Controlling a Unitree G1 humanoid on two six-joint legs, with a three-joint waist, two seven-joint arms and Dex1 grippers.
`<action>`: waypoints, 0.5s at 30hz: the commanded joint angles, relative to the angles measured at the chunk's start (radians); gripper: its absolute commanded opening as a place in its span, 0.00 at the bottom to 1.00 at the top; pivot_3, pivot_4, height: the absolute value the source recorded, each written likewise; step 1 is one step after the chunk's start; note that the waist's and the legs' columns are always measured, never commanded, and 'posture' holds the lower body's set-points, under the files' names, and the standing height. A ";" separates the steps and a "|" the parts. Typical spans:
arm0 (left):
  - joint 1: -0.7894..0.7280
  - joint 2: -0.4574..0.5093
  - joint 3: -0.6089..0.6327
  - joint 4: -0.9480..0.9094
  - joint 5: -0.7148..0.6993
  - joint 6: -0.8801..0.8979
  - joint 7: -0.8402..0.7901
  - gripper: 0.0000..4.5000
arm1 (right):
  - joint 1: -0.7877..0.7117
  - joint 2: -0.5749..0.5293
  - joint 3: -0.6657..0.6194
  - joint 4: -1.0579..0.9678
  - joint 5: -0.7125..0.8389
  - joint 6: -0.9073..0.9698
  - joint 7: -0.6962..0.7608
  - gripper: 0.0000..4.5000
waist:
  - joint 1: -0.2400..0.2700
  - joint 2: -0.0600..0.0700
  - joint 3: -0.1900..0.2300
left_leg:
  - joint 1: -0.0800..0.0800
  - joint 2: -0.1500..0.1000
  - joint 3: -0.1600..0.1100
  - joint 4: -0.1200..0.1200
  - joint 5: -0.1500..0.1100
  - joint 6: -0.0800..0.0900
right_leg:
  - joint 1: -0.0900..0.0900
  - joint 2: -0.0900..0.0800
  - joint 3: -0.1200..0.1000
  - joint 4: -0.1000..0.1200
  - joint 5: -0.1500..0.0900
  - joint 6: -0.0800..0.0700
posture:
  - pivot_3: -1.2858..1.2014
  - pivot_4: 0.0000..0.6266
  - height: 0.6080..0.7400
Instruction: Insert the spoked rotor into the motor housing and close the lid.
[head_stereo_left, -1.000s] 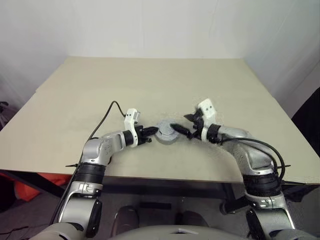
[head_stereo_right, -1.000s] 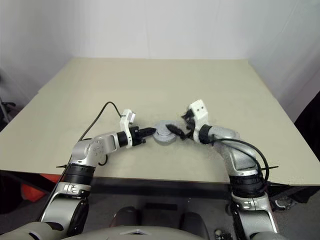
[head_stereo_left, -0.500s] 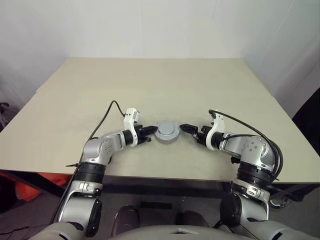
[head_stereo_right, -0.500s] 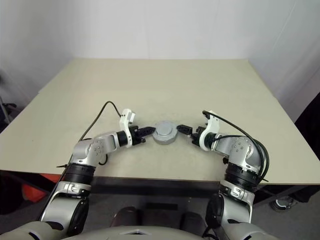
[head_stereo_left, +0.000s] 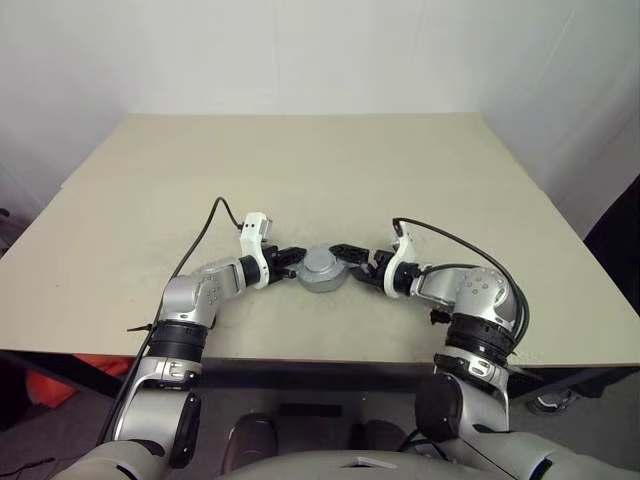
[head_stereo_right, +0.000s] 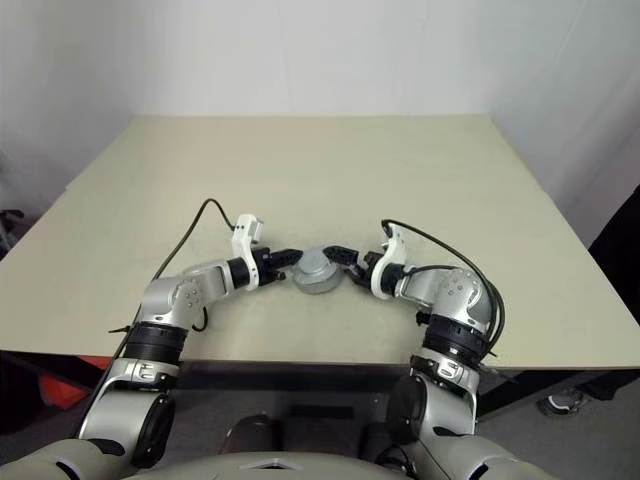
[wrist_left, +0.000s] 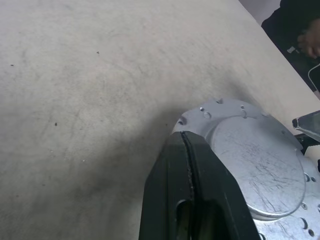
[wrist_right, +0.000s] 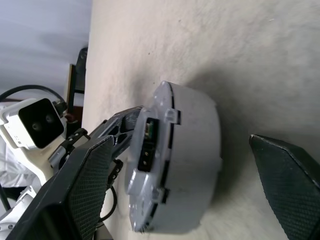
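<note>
Grey metal marks the motor housing (head_stereo_left: 322, 268), which is seen resting on the beige table (head_stereo_left: 300, 160) near its front edge, between the two arms. The lid (wrist_left: 260, 170) is seated on top of the housing — a flat grey disc with small holes around its rim, scratched across its raised centre. No rotor can be made out; whether it lies inside cannot be told.

The left gripper (head_stereo_left: 290, 258) is held low against the housing's left side, its two black fingers (wrist_left: 195, 175) pressed together with only a thin seam between them, their tips laid at the lid's edge. Nothing is clamped between them.

The right gripper (head_stereo_left: 352, 255) is brought in from the right, its fingers (wrist_right: 85, 185) spread wide apart. In the right wrist view the housing is seen on edge between those fingers — one finger on either side, neither clearly touching the metal. A dark connector slot is visible in the housing's side wall, and the left gripper's white camera block is seen beyond it.
</note>
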 joint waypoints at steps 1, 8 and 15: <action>0.008 0.002 -0.008 0.005 0.019 0.004 0.012 0.00 | -0.008 0.023 0.046 0.016 0.033 0.026 0.005 0.79 | 0.001 0.000 0.000 | 0.000 0.000 0.000 0.000 0.000 0.000 | -0.001 0.000 0.000 0.000 0.000 0.000 | 0.52 0.00 1.00; 0.006 0.002 0.004 0.009 0.023 -0.006 0.019 0.00 | -0.005 0.001 0.066 0.002 0.069 0.070 0.033 0.46 | 0.003 0.001 0.001 | -0.003 -0.001 0.000 0.000 -0.001 0.001 | -0.003 0.000 0.000 0.000 0.001 -0.002 | 0.52 0.00 1.00; 0.000 -0.001 0.040 0.017 0.005 -0.020 0.021 0.00 | -0.060 0.027 -0.064 0.056 0.087 0.052 -0.007 0.46 | 0.003 0.001 0.001 | -0.004 -0.001 0.000 0.000 -0.001 0.001 | -0.004 0.000 0.000 0.001 0.003 -0.006 | 0.52 0.00 1.00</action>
